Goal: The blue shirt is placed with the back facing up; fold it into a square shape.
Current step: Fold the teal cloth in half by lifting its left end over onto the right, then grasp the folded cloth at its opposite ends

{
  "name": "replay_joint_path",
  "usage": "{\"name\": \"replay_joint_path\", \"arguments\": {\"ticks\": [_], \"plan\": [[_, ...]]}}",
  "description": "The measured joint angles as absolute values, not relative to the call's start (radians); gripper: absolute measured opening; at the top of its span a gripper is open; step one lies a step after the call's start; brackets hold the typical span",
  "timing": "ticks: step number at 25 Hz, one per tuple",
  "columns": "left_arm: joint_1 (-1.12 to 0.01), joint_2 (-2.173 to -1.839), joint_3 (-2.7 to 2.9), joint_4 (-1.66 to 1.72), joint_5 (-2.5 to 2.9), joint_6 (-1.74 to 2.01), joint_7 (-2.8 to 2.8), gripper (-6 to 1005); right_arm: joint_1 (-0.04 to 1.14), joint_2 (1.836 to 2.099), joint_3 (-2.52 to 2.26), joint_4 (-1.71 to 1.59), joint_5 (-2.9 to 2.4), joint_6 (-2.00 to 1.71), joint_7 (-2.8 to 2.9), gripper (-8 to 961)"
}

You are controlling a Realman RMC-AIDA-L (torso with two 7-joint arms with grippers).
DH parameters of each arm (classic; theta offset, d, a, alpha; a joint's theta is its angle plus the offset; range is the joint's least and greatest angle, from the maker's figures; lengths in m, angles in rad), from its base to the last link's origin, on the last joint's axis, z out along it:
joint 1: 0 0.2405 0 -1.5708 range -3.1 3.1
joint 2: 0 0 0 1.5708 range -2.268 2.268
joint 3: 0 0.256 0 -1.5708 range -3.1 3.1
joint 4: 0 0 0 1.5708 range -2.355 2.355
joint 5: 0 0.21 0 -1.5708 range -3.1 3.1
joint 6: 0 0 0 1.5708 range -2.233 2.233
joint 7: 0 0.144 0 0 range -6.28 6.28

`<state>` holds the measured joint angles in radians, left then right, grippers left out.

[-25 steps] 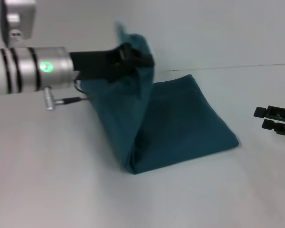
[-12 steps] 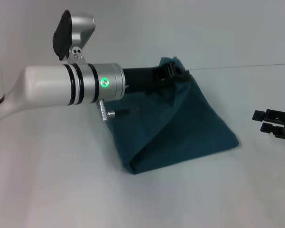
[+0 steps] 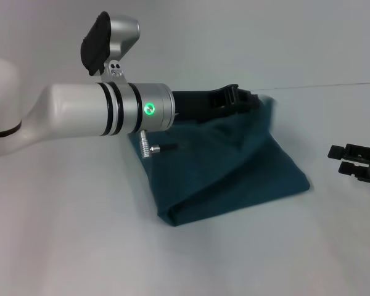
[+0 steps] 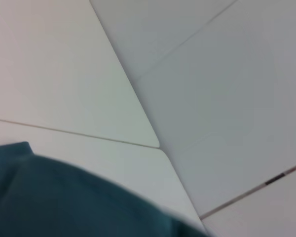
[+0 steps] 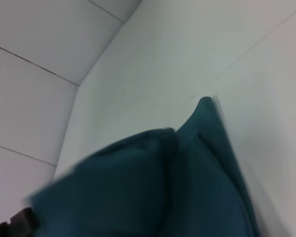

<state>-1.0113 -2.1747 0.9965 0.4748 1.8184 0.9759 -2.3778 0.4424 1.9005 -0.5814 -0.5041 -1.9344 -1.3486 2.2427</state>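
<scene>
The shirt (image 3: 234, 166) lies on the white table (image 3: 68, 246), near the middle and a little toward the right side, already reduced to a compact, roughly four-sided bundle. The near edge is a doubled fold line running to a corner at the front. One layer is raised off the rest: its far corner is held up and carried across toward the right, a slack ridge of cloth running from that corner down to the front fold.

The left gripper (image 3: 250, 102) is closed on that raised corner, the black fingers pinched around the fabric at the far upper edge of the bundle. The left forearm reaches across the view above the shirt. In the left wrist view only a blurred edge of the shirt (image 4: 64, 197) is seen below the camera, with bare table beyond.

The right gripper (image 3: 348, 159) is parked low at the right, well apart from the shirt, holding nothing; its fingers are wide open.

Step judged in hand: a late fold, the held layer being laid over the rest to square the bundle. The fold is not yet set down.

Next move calls for the left gripper to open and let the corner drop from above. Risk judged: soft knit sagging or dragging the lower layers askew.
</scene>
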Motion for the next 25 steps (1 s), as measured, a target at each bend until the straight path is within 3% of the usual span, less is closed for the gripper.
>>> {"name": "replay_joint_path", "arguments": {"ticks": [4,12,16,20,25], "plan": [[-1.016,-2.177,1.012,0.467,1.735,0.998,-2.336,135,0.441,1.9,-0.581,-0.503,-1.935,-1.342,2.243,698],[-0.87,-2.152,0.985,0.544,1.604,1.157,-2.314,479,0.442,1.894,-0.581,-0.503,-1.946,-1.342,2.243,699],[-0.756,-2.107,0.971,0.564,1.609,1.211,-2.434,638,0.457,1.886,-0.581,-0.51,-1.988,-1.343,2.251,698],[-0.681,-2.07,0.965,0.565,1.658,1.3,-2.508,804,0.491,1.858,-0.581,-0.515,-2.044,-1.353,2.278,698],[-0.637,-2.052,0.855,0.586,1.841,1.416,-2.518,844,0.575,1.809,-0.582,-0.518,-2.165,-1.366,2.337,698]]}}
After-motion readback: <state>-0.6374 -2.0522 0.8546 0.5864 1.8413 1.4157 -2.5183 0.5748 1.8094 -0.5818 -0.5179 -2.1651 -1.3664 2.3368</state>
